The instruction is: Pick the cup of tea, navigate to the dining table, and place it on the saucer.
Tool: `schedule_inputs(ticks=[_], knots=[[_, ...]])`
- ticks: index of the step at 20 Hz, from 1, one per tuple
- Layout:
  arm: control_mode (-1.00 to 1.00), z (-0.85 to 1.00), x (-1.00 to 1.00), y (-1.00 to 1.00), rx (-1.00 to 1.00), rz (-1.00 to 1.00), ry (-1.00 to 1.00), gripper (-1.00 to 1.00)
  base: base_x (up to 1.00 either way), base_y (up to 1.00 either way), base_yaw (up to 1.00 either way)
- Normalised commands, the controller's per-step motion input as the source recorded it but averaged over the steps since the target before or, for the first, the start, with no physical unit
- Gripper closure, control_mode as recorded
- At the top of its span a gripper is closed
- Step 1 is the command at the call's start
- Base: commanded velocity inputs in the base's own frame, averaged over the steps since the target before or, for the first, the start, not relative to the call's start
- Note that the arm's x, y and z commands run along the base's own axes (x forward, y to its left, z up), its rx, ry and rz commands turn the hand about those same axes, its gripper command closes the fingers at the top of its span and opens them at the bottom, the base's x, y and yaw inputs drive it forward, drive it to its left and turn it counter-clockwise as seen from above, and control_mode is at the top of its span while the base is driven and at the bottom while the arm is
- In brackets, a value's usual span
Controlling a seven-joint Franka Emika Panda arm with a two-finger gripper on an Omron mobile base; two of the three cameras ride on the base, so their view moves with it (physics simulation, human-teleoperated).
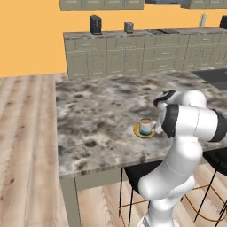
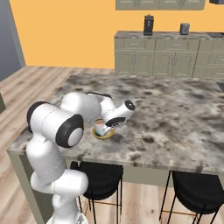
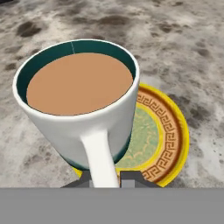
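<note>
The cup of tea (image 3: 78, 87), whitish with a teal inside and brown tea to its rim, stands over the saucer (image 3: 164, 135), a yellow-orange dish with a greenish centre. My gripper (image 3: 105, 177) is shut on the cup's handle, which runs down between the fingertips (image 3: 131, 178). On the dining table (image 1: 88, 115) the cup (image 1: 145, 125) sits at the saucer (image 1: 137, 131) near the front edge. I cannot tell whether its base touches the dish. From the other side the cup (image 2: 100, 127), saucer (image 2: 106, 135) and gripper (image 2: 107, 127) lie just past my elbow.
Black bar stools (image 1: 137, 170) (image 2: 103, 175) (image 2: 197, 186) stand under the table's near edge. A dark inset (image 1: 215, 76) lies at the table's right end. The wall counter (image 1: 133, 48) behind carries a coffee machine (image 1: 95, 24) and a toaster (image 1: 128, 27).
</note>
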Motion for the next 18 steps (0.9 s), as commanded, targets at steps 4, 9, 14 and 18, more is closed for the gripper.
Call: schedule_inputs(ticks=[4,9,14,18], knots=[[-1.0,-0.29,0.0,0.0,0.0,0.0,0.01,1.0,0.0,0.0,0.0],[-1.0,-0.11,0.11,0.0,0.0,0.0,0.0,1.0,0.0,0.0,0.0],[-1.0,0.0,0.0,0.0,0.0,0.0,0.0,1.0,0.0,0.0,0.0],[-1.0,0.0,0.24,-0.06,0.0,0.0,0.0,1.0,0.0,0.0,0.0]])
